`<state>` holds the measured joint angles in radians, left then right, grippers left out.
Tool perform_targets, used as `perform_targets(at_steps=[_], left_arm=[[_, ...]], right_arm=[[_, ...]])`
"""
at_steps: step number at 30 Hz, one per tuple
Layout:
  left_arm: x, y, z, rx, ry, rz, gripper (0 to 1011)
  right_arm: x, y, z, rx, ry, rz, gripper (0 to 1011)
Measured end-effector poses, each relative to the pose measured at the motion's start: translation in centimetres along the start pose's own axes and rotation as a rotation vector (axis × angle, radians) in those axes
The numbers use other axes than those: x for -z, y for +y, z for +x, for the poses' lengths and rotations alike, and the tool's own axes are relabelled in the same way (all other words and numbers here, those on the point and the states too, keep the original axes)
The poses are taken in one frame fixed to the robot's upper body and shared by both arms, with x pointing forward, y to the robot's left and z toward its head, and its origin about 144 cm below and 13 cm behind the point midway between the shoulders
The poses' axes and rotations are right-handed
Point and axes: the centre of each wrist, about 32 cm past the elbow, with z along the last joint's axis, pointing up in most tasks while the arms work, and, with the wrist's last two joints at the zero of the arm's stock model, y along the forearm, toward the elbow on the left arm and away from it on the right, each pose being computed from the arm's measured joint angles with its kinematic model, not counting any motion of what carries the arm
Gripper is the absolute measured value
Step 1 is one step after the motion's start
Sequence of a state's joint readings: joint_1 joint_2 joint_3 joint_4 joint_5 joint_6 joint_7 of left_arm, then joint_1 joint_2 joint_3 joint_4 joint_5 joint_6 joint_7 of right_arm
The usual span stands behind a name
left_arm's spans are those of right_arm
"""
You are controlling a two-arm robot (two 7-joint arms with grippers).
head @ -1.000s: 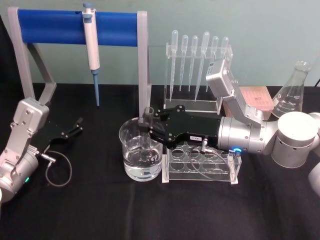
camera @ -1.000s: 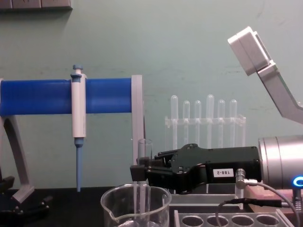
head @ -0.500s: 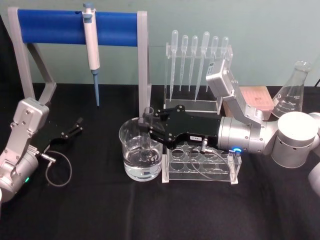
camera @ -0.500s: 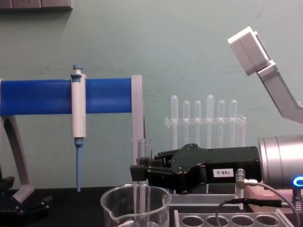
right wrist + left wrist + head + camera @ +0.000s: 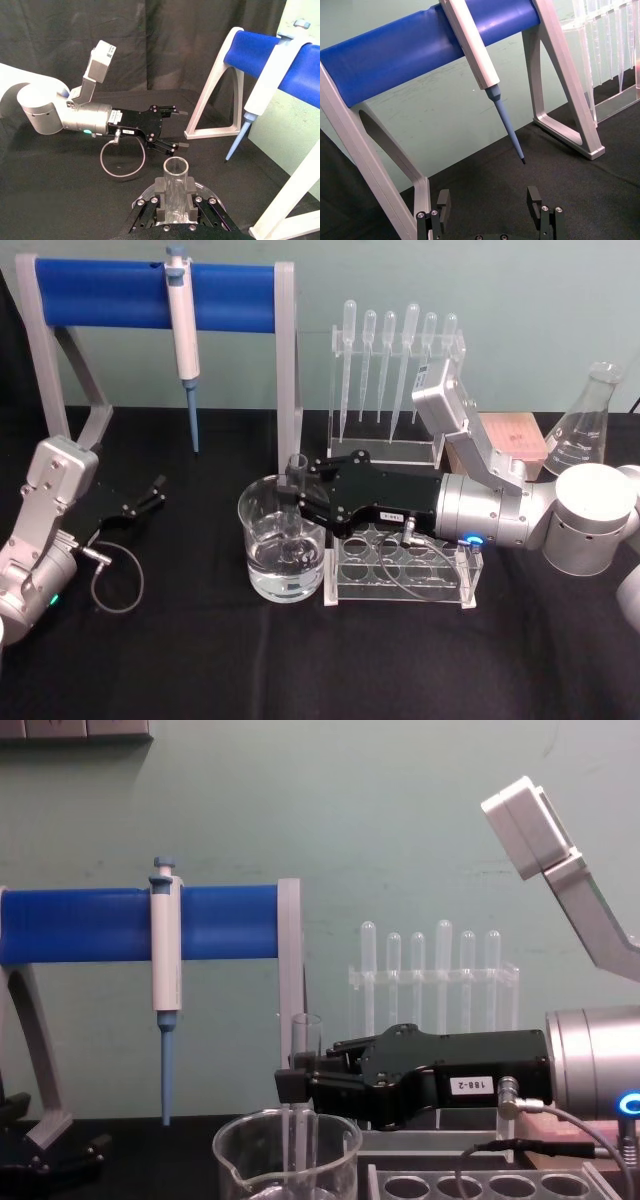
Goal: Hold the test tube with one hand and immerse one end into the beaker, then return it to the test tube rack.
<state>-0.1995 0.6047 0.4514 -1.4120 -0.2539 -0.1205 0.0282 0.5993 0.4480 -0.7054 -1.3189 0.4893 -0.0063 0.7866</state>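
The clear test tube stands upright, its lower end down inside the beaker, which holds some clear liquid. My right gripper is shut on the tube's upper part, just above the beaker rim. From the chest view the test tube rises above the right gripper and dips into the beaker. Seen from the right wrist, the test tube's open mouth sits between the black fingers. My left gripper rests open near the table's left side, its fingers apart and holding nothing.
An acrylic tube rack stands right beside the beaker, under my right wrist. A blue-barred stand carries a white-and-blue pipettor behind. A rack of plastic pipettes and a conical flask stand at the back right.
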Motion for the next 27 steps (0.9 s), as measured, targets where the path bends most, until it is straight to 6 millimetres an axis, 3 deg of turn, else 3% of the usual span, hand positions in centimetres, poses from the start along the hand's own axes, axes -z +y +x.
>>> perform_targets(at_steps=[16,27], left_arm=[[0.0,0.0,0.0,0.0,0.0,0.0,1000],[0.0,0.0,0.0,0.0,0.0,0.0,1000]], right_arm=[[-0.1,0.0,0.1,0.0,-0.001,0.002,241],[-3.2,-0.2,0.8,-0.001,-0.028,0.037,241]])
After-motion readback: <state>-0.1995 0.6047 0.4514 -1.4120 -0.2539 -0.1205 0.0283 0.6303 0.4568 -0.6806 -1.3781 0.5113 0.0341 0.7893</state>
